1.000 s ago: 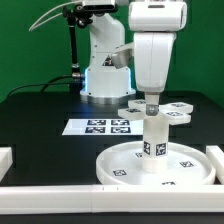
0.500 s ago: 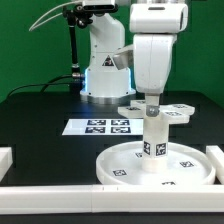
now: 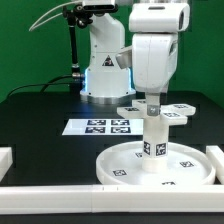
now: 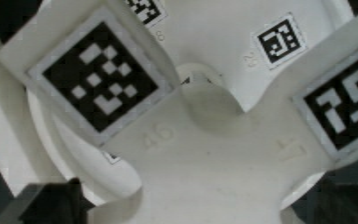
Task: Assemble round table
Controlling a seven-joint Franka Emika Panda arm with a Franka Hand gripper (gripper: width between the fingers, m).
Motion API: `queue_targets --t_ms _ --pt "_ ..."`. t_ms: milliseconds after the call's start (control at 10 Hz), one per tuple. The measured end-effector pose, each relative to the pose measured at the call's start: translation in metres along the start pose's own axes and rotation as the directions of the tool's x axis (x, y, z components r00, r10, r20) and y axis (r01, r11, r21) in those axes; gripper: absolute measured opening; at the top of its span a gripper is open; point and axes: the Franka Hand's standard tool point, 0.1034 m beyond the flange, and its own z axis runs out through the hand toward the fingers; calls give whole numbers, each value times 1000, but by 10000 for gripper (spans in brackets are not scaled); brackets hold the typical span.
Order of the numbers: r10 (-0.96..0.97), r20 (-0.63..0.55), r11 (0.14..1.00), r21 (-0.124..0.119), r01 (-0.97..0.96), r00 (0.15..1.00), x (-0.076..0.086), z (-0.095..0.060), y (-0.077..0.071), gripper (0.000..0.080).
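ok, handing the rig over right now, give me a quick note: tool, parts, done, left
Tool: open, positioned at the top of the post, not gripping it.
Post: upright on the centre of the disc, which lies flat at the front of the table by the front rail. The exterior view cannot confirm it is fully seated.
Cross piece: sitting on top of the post, right at the gripper. The wrist view shows only tagged white surfaces up close.
Done: post placed on the disc, cross piece on top of the post.
Left: check the post's seating.
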Motion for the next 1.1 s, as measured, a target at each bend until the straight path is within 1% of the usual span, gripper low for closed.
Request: queue_targets --t_ms 300,800,900,1000,1100 --pt "41 0 999 0 -41 999 0 -1 1 649" --pt "47 6 999 10 -47 999 -5 5 -1 649" --pt "47 7 999 11 -47 999 -5 6 -2 626" --pt "48 7 999 11 -48 999 -6 6 -2 440" --pt "50 7 999 11 -50 999 -7 6 -1 440"
